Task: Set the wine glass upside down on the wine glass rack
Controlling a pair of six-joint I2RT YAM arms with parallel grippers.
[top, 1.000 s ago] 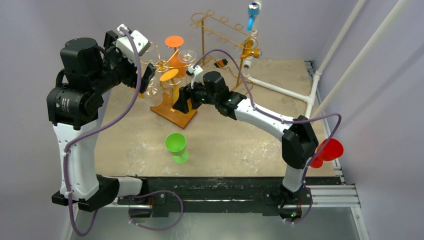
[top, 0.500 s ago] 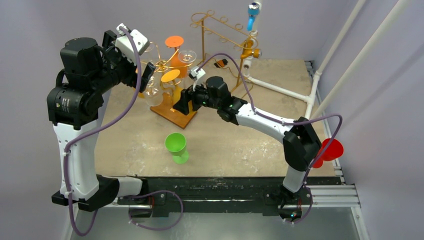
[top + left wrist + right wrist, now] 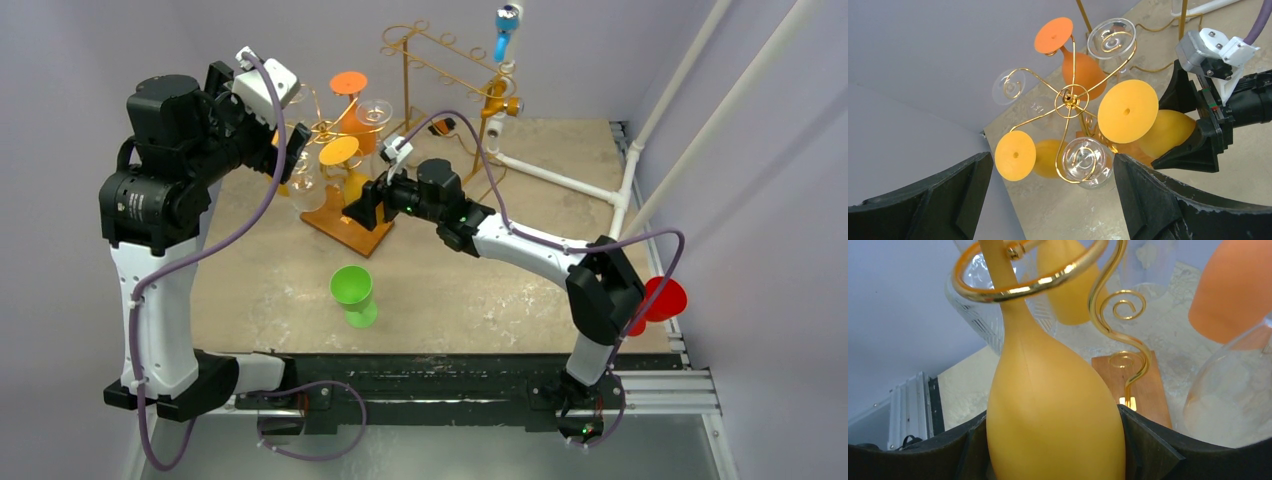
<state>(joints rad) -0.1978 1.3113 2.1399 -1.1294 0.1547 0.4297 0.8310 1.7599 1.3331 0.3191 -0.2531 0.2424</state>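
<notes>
A gold wire rack (image 3: 325,128) on a wooden base (image 3: 352,232) holds several glasses upside down, clear, orange and yellow. My right gripper (image 3: 362,205) is shut on the bowl of a yellow wine glass (image 3: 341,151). The glass hangs upside down with its stem inside a rack ring (image 3: 1023,282). The bowl (image 3: 1053,405) fills the space between the right gripper's (image 3: 1053,421) fingers. My left gripper (image 3: 1053,159) is open and empty above the rack hub (image 3: 1068,97), looking down on the yellow glass's foot (image 3: 1128,111) and the right gripper (image 3: 1175,127). The left gripper also shows in the top view (image 3: 290,150).
A green glass (image 3: 352,290) stands upright on the table in front of the rack. A red glass (image 3: 655,300) sits at the right table edge. A second gold rack (image 3: 440,60) and white pipes (image 3: 560,178) stand at the back right.
The right arm's wrist has shifted slightly right and lower while its gripper stays on the yellow glass at the rack. The left arm has nudged slightly right.
</notes>
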